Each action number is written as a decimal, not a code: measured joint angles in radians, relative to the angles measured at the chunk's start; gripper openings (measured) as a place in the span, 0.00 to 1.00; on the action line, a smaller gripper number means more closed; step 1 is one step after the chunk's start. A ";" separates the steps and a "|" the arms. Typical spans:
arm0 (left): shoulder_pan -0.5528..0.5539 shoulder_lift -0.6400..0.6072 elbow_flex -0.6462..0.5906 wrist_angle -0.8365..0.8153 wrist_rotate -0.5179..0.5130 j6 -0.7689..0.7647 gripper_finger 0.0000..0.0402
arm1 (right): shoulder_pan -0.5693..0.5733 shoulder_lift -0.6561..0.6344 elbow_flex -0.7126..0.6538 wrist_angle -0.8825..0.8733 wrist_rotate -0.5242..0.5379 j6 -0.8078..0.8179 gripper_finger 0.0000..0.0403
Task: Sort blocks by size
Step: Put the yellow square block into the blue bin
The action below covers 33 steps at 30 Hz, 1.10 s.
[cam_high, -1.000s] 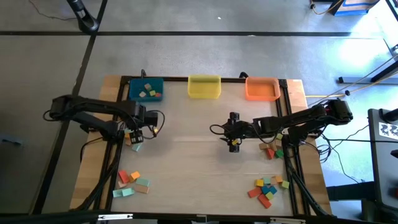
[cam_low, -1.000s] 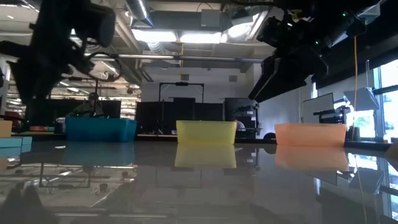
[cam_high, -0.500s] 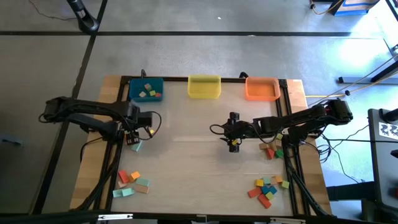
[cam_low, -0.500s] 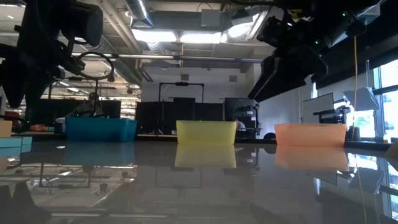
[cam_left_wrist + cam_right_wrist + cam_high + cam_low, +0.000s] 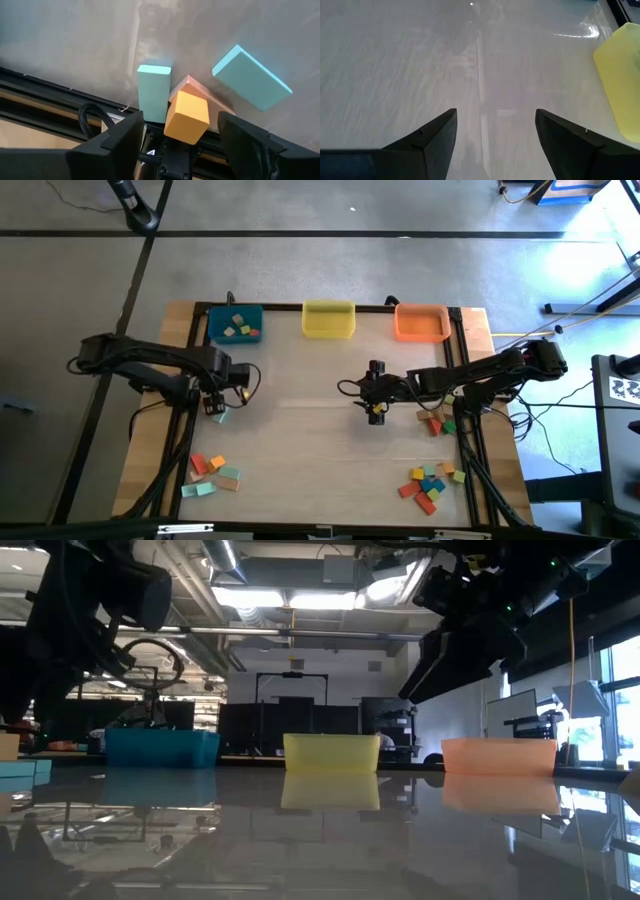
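Blocks: your left gripper hangs part open over an orange cube, beside a teal brick standing on end.

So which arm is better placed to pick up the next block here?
Left. The left gripper hangs open right over an orange block beside two teal blocks. The right gripper, also open, faces only bare table mid-table.

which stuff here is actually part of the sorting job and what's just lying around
Part of the job:
- small coloured blocks in loose piles
- orange cube between the open left gripper
- blue bin, yellow bin, orange bin

Lying about:
- black cable loop
- right gripper, open and empty
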 joint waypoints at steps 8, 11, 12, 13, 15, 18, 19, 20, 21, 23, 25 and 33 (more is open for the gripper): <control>-0.005 0.109 0.000 0.001 0.014 0.017 0.60 | 0.000 0.000 0.000 0.000 0.000 0.000 0.66; -0.005 0.155 0.000 0.000 0.016 0.023 0.60 | 0.000 0.000 0.000 0.000 0.000 0.000 0.66; -0.005 0.169 0.000 0.001 0.016 0.023 0.60 | 0.000 0.000 0.000 0.000 0.000 0.000 0.66; -0.005 0.183 0.000 0.001 0.018 0.024 0.60 | 0.000 0.000 0.000 0.000 0.000 0.000 0.66; -0.005 0.213 0.000 0.002 0.023 0.028 0.60 | 0.000 0.000 0.000 0.000 0.000 0.000 0.66; -0.005 0.258 0.000 0.004 0.026 0.030 0.60 | 0.000 0.000 0.000 0.000 0.000 0.000 0.66; -0.005 0.274 0.001 0.004 0.026 0.030 0.60 | 0.000 0.000 0.000 0.001 0.000 0.000 0.66; -0.005 0.288 0.000 0.006 0.027 0.030 0.60 | 0.000 0.000 0.000 0.000 0.000 0.000 0.66; -0.005 0.301 0.001 0.011 0.030 0.030 0.60 | 0.000 0.000 0.000 0.001 0.000 0.000 0.66; -0.003 0.332 0.001 0.014 0.031 0.028 0.60 | 0.000 0.000 0.000 0.001 0.000 0.000 0.66; -0.003 0.365 0.001 0.015 0.031 0.028 0.60 | 0.000 0.000 0.000 0.001 0.000 0.000 0.66; -0.003 0.466 0.001 0.012 0.031 0.028 0.59 | 0.000 0.000 0.000 0.001 0.000 0.000 0.66</control>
